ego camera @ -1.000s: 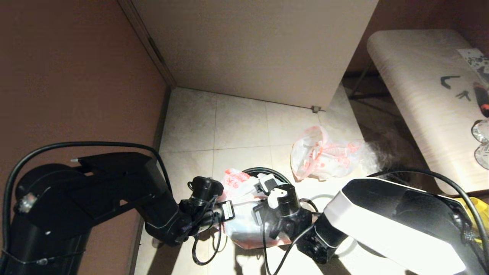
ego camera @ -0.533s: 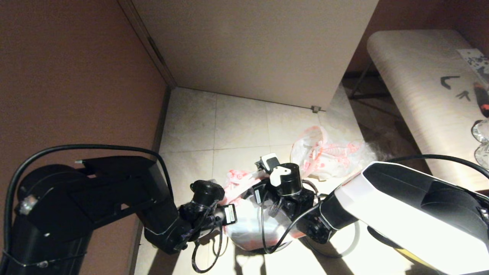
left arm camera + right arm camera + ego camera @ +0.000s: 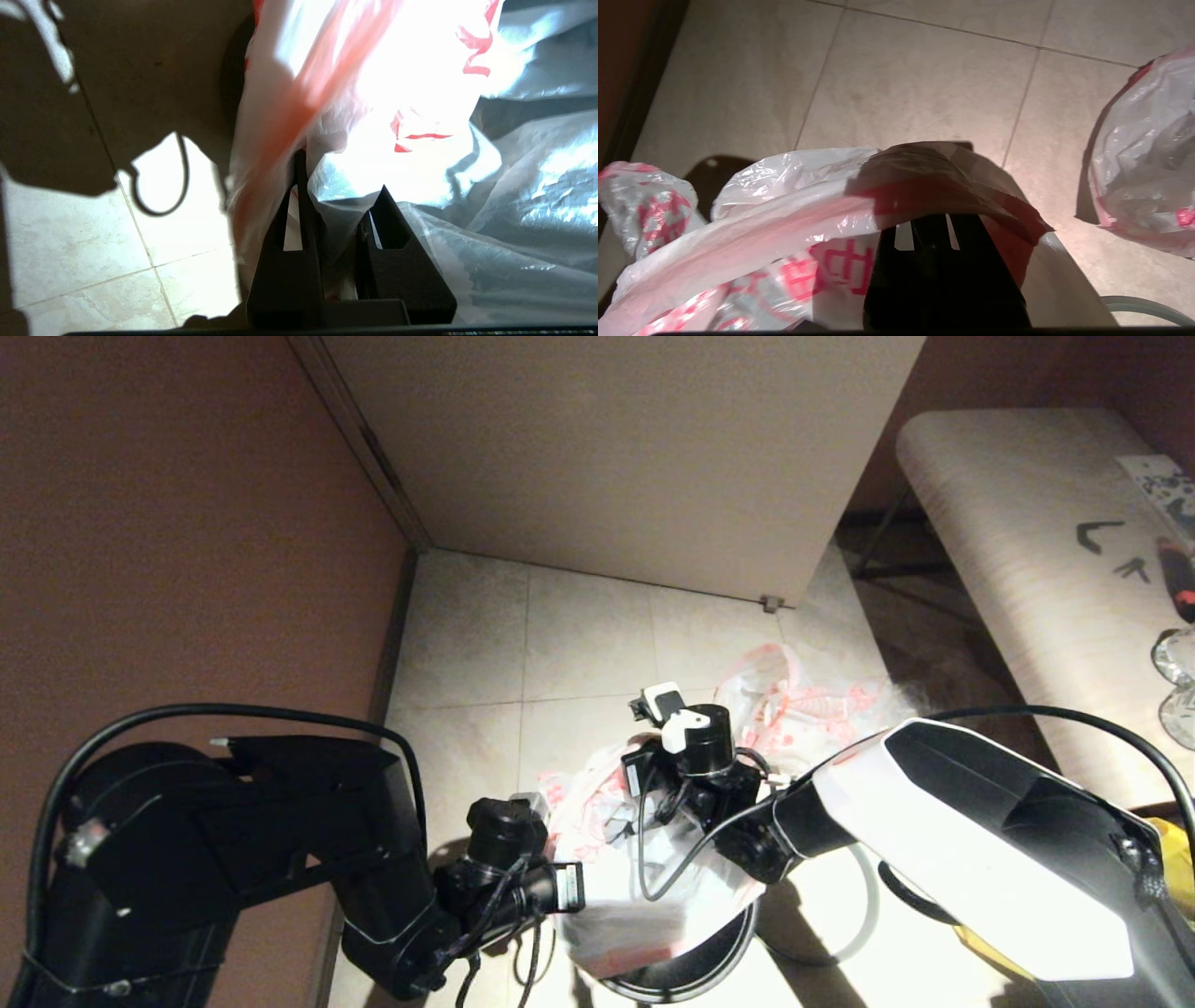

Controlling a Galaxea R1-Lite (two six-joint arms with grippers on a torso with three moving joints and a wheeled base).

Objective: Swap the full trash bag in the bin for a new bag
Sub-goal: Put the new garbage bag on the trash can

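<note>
The new bag, translucent white with red print and a pinkish-red edge, hangs between my two grippers just above the bin, a round black bucket at the near edge of the floor. My left gripper is shut on the bag's left side, with film bunched between its fingers. My right gripper is shut on the bag's upper edge, and plastic drapes over its tips. Crinkly clear plastic shows inside the bag.
A second translucent bag with red print and greyish contents lies on the tiles behind the right arm. A thin grey hoop lies right of the bin. A brown wall stands left, a white panel behind, a pale bench right.
Both grippers have risen with the bag, and the right one has moved farther back. The bag has come up, and the bin's dark inside now shows beneath it.
</note>
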